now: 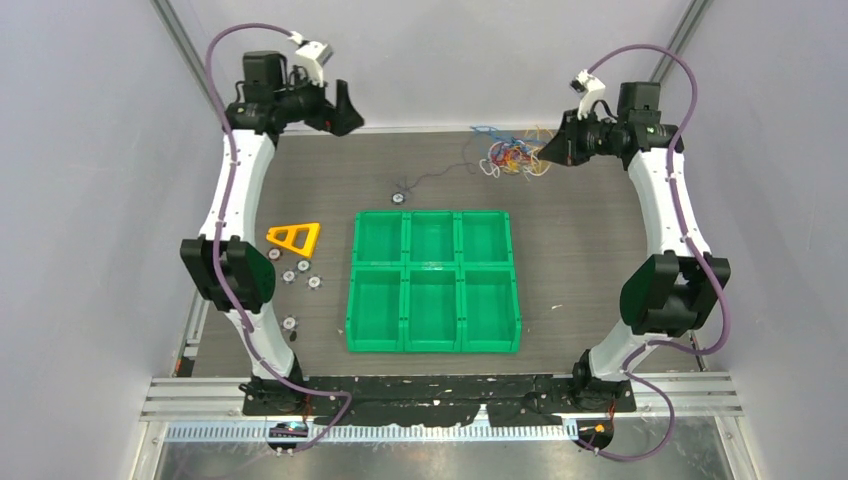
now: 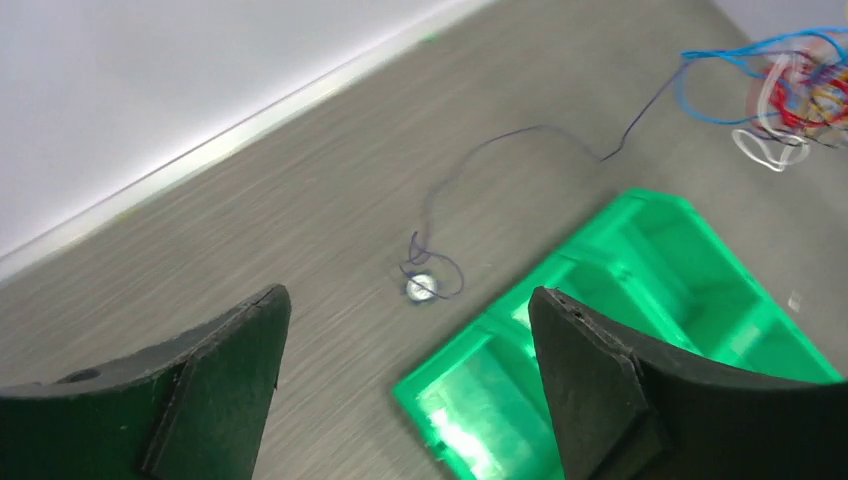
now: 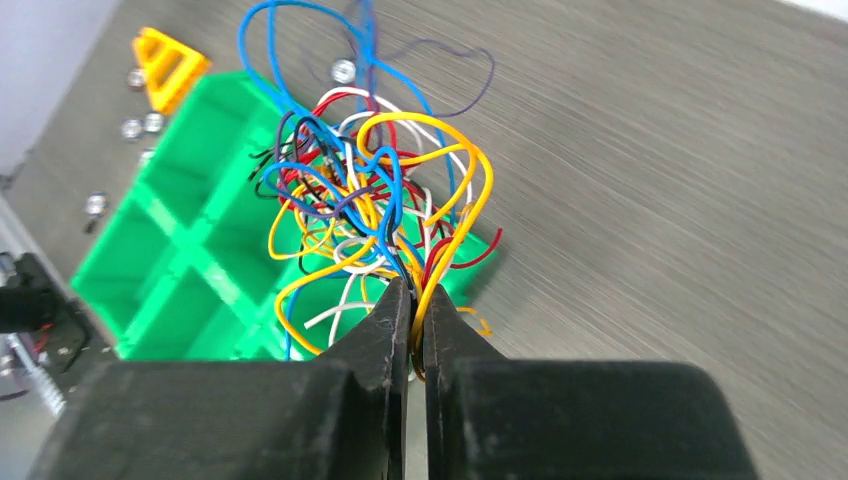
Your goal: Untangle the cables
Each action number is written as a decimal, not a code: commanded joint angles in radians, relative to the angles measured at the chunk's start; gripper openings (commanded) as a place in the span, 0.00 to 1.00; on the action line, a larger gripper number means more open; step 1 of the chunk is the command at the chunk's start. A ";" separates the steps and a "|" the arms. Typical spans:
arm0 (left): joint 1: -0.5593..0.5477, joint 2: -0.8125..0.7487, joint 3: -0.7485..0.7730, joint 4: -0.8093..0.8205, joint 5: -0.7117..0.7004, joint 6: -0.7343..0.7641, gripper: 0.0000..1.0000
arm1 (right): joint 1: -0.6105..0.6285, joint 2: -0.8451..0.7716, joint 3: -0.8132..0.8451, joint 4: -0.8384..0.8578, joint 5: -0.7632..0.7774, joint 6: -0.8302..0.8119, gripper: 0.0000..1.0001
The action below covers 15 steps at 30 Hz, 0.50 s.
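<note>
1 left pincer [image 2: 408,296] spread apart; 1 right pincer [image 3: 407,288] clamped on cables [image 3: 375,200]; 1 green tray [image 1: 408,266], 6 compartments.

Green 6-compartment tray [image 1: 433,266], yellow triangle [image 1: 310,238], small discs [image 1: 289,276]

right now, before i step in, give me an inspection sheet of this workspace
surface: dark wood-grain table
job's things: tangle of coloured wires at the far right, pinched by the right gripper; one dark strand trails from it to a lone disc
clutter: green tray with six compartments; yellow triangle; small discs left of the tray
grippers: left gripper open, holding nothing; right gripper shut on the tangle
cables: purple hoses loop along both arms
surroundings: grey walls; metal rail at the near edge
</note>
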 commanded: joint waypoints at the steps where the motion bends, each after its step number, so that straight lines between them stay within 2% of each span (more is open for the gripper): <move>1: -0.075 0.004 0.047 0.003 0.248 0.119 0.97 | 0.030 -0.078 0.082 0.052 -0.140 0.088 0.05; 9: -0.241 -0.001 0.003 0.022 0.345 0.266 1.00 | 0.086 -0.104 0.098 -0.004 -0.205 -0.001 0.05; 15: -0.332 0.025 -0.036 0.115 0.288 0.279 1.00 | 0.109 -0.122 0.105 -0.035 -0.216 -0.037 0.05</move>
